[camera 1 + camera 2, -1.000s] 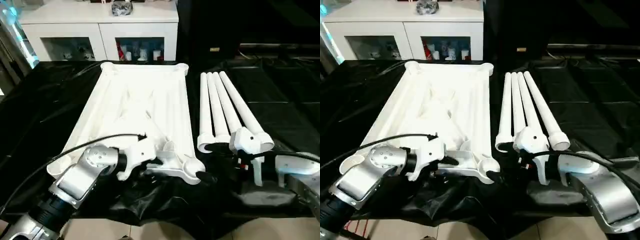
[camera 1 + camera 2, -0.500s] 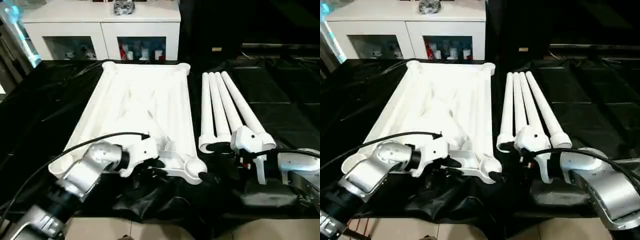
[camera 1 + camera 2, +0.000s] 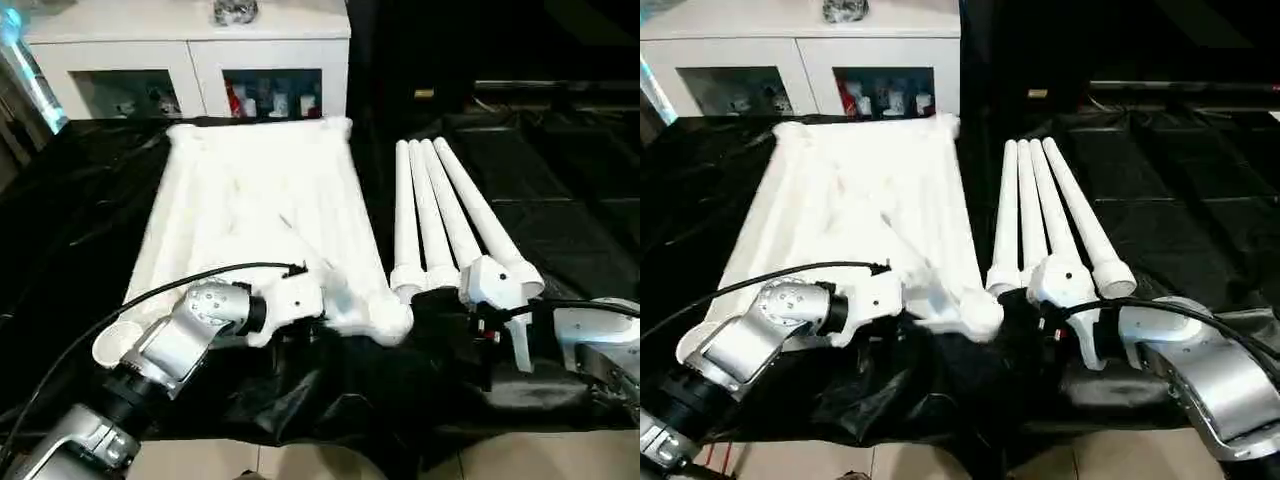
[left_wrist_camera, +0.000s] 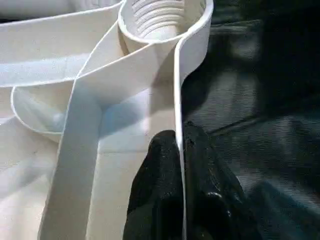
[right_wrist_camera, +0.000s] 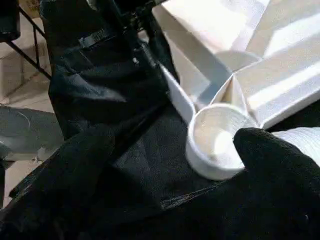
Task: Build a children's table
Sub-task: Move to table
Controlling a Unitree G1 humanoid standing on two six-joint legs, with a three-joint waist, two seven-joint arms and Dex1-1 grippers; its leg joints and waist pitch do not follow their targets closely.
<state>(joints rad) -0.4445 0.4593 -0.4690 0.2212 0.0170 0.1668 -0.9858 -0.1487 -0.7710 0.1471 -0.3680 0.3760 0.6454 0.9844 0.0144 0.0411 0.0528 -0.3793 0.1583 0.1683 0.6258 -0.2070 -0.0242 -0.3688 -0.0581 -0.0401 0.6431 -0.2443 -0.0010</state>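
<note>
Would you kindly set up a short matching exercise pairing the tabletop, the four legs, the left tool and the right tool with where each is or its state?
Things:
1. tabletop
2. four legs
3. left tool
4. right tool

States or places:
A. open, beside a round corner socket
B. lying side by side on the black cloth
C. shut on the thin edge wall of the tabletop
D. upside down, ribbed side up

Pairs: 1-D, 2-B, 3-C, 4-A
</note>
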